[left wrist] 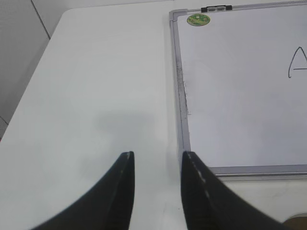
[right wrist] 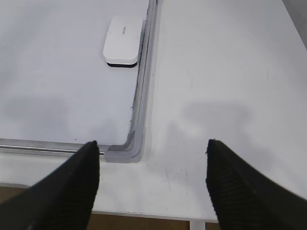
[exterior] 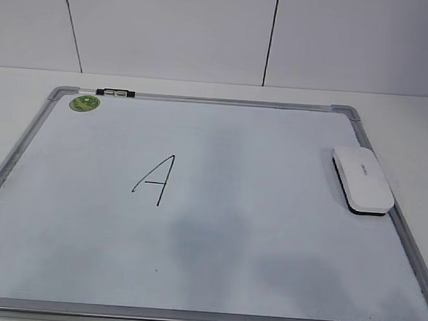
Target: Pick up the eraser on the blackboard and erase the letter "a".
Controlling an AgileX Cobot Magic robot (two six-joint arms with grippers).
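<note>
The blackboard (exterior: 268,230) is a white board in a silver-grey frame, lying flat on the table. The white eraser (exterior: 362,180) lies on it by the right frame. In the right wrist view the eraser (right wrist: 123,40) is far ahead and left of the jaws. A tall angular capital "A" (exterior: 156,178) is drawn left of centre. No small lowercase "a" shows in any view. My left gripper (left wrist: 157,154) is open and empty over the table beside the board's left frame (left wrist: 181,96). My right gripper (right wrist: 152,142) is wide open and empty just off the board's near right corner (right wrist: 125,151). Neither gripper shows in the exterior view.
A round green sticker (exterior: 84,103) and a small black-and-silver clip (exterior: 116,93) sit at the board's far left corner. White table (right wrist: 216,72) extends to the right of the board, and its front edge (right wrist: 168,216) lies under the right jaws. White table (left wrist: 96,86) also lies left of the board.
</note>
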